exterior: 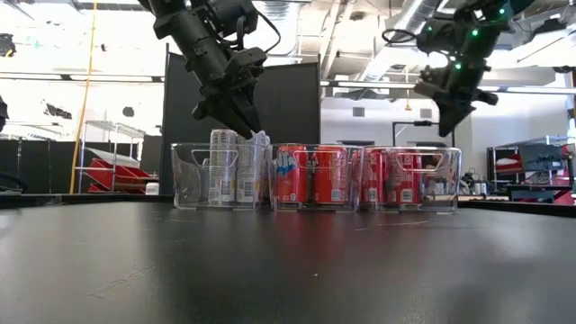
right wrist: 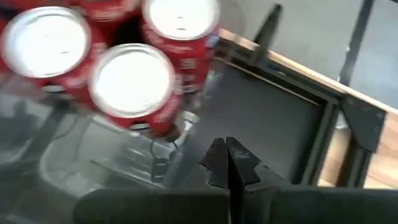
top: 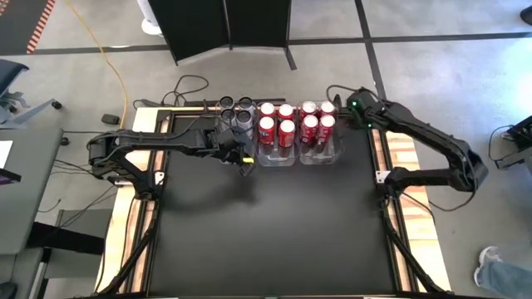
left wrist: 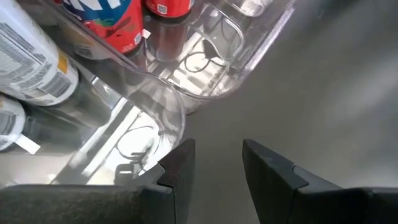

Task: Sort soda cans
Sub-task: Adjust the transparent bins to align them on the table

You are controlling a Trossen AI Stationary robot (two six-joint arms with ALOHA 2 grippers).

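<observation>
All the soda cans stand upright, long axes vertical, silver tops up, inside three clear plastic bins lined up side by side along the far edge of the black tabletop (top: 274, 232). Left bin (exterior: 193, 175): silver-grey cans (exterior: 224, 166), printed labels running round the bodies; in the high view I make out four dark tops (top: 236, 114) packed together. Middle bin (exterior: 310, 177): four red cans (top: 277, 121) in a two-by-two block, white lettering on the sides. Right bin (exterior: 409, 178): four more red cans (top: 317, 120), same two-by-two arrangement, tops facing my right wrist camera as bright discs (right wrist: 132, 81). No can lies on its side; none stands on the bare tabletop. My left fingers (left wrist: 214, 163) are partly apart with nothing between them, only grey tabletop showing in the gap; they hang just over the front corner where the left bin meets the middle bin, pointing down, near the bin wall, and I cannot tell whether they touch it. In the low view the left gripper (exterior: 245, 121) sits just above the silver-grey cans' tops. My right fingers (right wrist: 225, 163) are pressed together tip to tip and hold nothing; the right gripper (exterior: 447, 112) hangs above and just beyond the outer end of the right bin, clear of the cans, pointing down.
</observation>
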